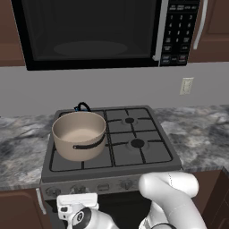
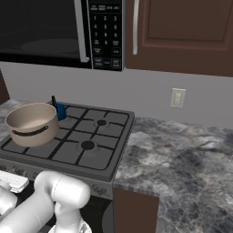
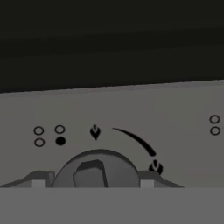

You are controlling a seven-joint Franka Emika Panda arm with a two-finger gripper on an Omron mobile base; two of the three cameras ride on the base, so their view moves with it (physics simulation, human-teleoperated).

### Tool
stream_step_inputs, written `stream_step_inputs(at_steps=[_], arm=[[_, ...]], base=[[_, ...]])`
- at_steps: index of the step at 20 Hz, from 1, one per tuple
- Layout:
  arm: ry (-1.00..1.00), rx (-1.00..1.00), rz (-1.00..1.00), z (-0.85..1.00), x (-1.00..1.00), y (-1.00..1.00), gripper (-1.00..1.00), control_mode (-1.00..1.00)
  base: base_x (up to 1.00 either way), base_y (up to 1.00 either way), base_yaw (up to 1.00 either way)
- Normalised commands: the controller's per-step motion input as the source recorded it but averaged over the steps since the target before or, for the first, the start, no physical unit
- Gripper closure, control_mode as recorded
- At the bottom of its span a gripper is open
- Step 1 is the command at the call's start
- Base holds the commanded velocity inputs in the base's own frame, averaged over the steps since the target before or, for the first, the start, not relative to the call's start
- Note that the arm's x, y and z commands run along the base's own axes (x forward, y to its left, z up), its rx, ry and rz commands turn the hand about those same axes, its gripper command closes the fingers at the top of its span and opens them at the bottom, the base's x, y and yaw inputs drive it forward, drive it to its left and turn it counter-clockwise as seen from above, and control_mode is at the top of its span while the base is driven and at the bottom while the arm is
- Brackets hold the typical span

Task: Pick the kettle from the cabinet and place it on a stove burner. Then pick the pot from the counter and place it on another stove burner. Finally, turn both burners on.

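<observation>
Pot (image 1: 79,134) and kettle (image 1: 82,107) both sit on burners; tool (image 3: 92,183) jaws apart either side of a stove knob (image 3: 96,169), burners not lit yet.

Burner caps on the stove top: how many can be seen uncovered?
2. One burner cap sits back right, the other front right. The pot covers the front-left burner and the kettle stands behind it, so two more may be hidden.

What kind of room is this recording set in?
A rendered home kitchen: a gas stove under a built-in microwave, stone-look counter over wooden cupboards, with a pot on a burner.
</observation>
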Motion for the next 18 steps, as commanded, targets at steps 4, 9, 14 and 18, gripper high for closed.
stream_step_inputs(at_steps=[4,9,14,18], arm=[[0.01,-0.16,0.03,0.02,0.0,0.18,1.0,-1.0],[0.03,-0.2,0.0,0.11,0.0,0.09,1.0,-1.0],[0.05,-0.25,0.0,0.15,0.0,0.0,1.0,-1.0],[0.05,-0.26,0.0,0.11,0.0,0.0,1.0,-1.0]], base=[[0.0,0.0,0.0],[0.0,0.0,0.0],[0.0,0.0,0.0],[0.0,0.0,0.0]])
